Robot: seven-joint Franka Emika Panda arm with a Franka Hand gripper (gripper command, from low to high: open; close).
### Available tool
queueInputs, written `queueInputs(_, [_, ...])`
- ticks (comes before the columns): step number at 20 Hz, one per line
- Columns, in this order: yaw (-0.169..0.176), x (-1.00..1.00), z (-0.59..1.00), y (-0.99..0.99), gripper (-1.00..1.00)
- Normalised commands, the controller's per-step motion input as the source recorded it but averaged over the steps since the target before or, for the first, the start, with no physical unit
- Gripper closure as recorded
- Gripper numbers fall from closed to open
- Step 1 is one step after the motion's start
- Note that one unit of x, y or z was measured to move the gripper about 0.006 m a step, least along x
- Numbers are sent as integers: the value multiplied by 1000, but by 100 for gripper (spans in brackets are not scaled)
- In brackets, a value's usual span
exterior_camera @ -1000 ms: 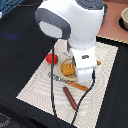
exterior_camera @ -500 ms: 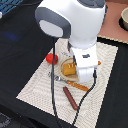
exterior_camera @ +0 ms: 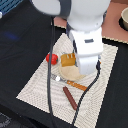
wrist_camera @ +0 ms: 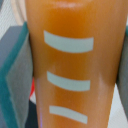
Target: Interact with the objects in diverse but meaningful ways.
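Note:
My gripper (exterior_camera: 80, 67) is raised over the middle of the woven mat, and the arm's white body hides its fingertips in the exterior view. In the wrist view the yellow-orange bread loaf (wrist_camera: 75, 30) with pale ridges fills the frame, and the grey pads (wrist_camera: 17, 85) press it from both sides. The loaf (exterior_camera: 67, 60) shows partly beside the hand. The red tomato (exterior_camera: 51, 58) lies just to the exterior view's left of it. The pale beige disc (exterior_camera: 70, 74) lies below the loaf. The dark sausage stick (exterior_camera: 70, 97) lies nearer the mat's front edge.
An orange-handled utensil (exterior_camera: 76, 84) lies on the pale mat (exterior_camera: 37, 87) between the beige disc and the sausage. The mat rests on a black tabletop (exterior_camera: 20, 45). A bowl's rim (exterior_camera: 124, 17) shows at the back right. A cable (exterior_camera: 50, 75) hangs from the arm.

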Motion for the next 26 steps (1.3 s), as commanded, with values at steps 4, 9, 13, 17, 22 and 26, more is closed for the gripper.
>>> queueInputs(4, [0, -651, 70, -677, 100])
queueInputs(9, [1, -507, -113, -772, 100])
queueInputs(13, [13, -380, -336, -864, 100])
queueInputs(17, [10, -447, -623, -684, 100])
queueInputs(22, [9, -378, -671, -365, 100])
queueInputs(26, [5, -377, -568, -12, 100])
